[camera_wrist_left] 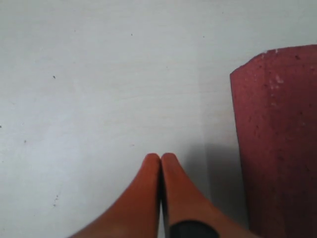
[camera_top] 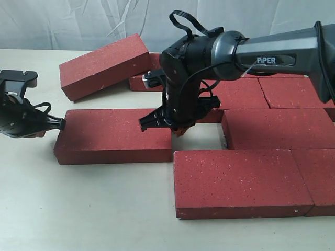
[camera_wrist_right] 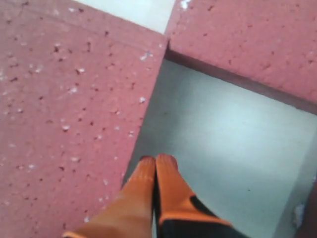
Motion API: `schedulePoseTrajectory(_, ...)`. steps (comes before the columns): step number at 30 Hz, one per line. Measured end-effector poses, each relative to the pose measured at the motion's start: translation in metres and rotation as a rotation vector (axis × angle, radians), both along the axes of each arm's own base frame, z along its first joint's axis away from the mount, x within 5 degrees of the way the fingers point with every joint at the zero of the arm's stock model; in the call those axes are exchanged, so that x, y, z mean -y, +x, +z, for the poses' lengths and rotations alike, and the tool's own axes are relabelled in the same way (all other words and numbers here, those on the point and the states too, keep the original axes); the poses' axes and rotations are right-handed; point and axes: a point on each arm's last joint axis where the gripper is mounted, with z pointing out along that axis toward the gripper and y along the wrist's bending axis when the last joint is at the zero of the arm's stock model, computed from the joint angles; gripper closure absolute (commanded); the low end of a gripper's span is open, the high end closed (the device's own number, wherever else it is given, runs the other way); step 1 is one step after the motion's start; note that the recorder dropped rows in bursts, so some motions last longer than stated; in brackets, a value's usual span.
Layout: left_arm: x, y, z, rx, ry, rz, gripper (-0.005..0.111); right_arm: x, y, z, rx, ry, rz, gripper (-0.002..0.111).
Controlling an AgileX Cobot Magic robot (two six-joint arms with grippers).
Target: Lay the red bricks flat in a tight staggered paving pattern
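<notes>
Black right arm [camera_top: 272, 52] angled down, jaws together

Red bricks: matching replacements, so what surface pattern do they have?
Dark red rectangular paver bricks show fine white speckles, clearest in the right wrist view.

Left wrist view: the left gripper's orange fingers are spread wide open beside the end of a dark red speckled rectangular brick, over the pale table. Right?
Not open: the left wrist view shows the left gripper shut, its orange fingers pressed together. The rest holds: it sits beside the end of the dark red speckled rectangular brick, over the pale table.
</notes>
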Motion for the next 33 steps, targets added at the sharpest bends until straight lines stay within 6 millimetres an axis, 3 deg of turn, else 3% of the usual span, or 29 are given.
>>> schedulePoseTrajectory(21, 0.001, 0.001, 0.001, 0.011, -0.017, 0.020, 0.107, -0.001, -0.005, 0.000, -0.057, 0.019, -0.015, 0.109)
schedulePoseTrajectory(28, 0.014, 0.003, 0.002, 0.050, -0.016, -0.022, 0.107, 0.011, 0.001, 0.036, 0.102, -0.029, -0.057, 0.109)
schedulePoseTrajectory(33, 0.022, 0.003, 0.003, 0.064, -0.017, -0.049, 0.107, 0.013, 0.000, 0.043, 0.121, -0.034, -0.067, 0.109)
